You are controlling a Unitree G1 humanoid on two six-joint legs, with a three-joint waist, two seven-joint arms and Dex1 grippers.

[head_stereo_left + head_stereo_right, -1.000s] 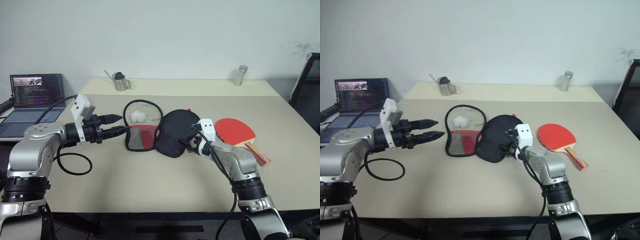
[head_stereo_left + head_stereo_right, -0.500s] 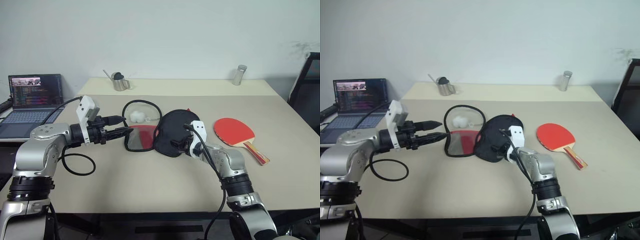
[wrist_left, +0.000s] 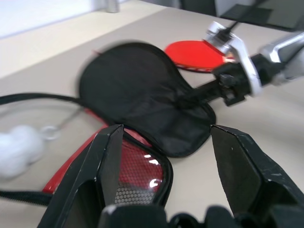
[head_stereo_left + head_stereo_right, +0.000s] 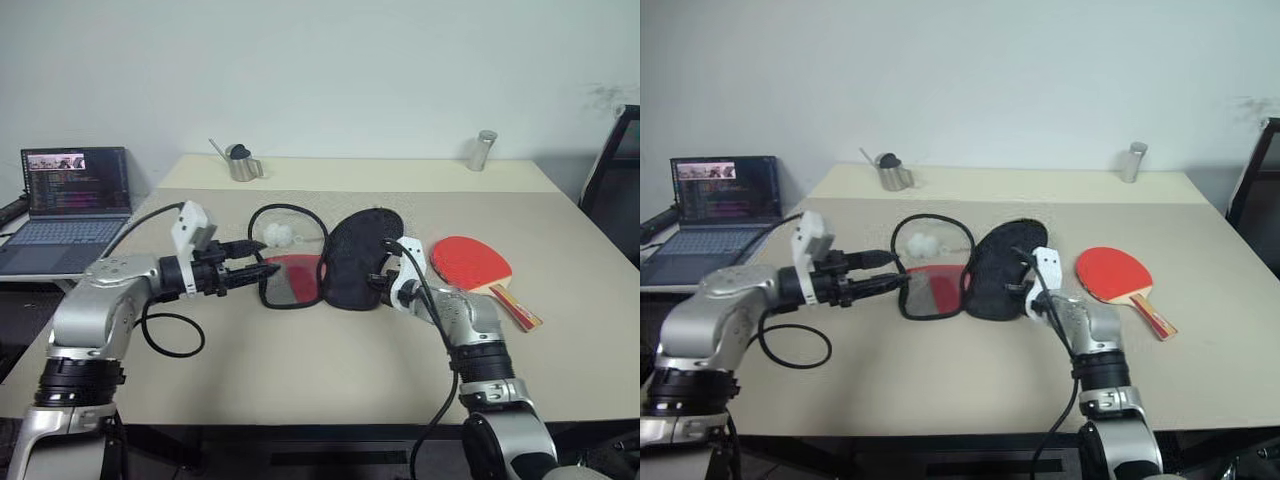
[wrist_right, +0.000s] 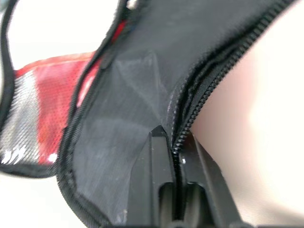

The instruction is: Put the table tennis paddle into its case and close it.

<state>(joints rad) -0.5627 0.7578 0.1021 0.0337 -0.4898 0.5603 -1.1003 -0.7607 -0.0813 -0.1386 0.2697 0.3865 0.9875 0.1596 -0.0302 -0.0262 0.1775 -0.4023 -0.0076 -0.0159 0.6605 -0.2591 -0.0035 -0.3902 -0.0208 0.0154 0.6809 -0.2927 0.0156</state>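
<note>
We are opening the case point(image 4: 345, 262) on the counter point(image 4: 300, 370): right end effector point(image 5: 175, 159) pinches its zipper rim, left end effector point(image 3: 164, 142) wide, next fetch the paddle point(image 4: 475, 265) lying beside.

open laptop point(image 4: 75, 195) left of table point(image 4: 300, 370); metal cup point(image 4: 241, 164) and shaker point(image 4: 482, 150) at back.
</note>
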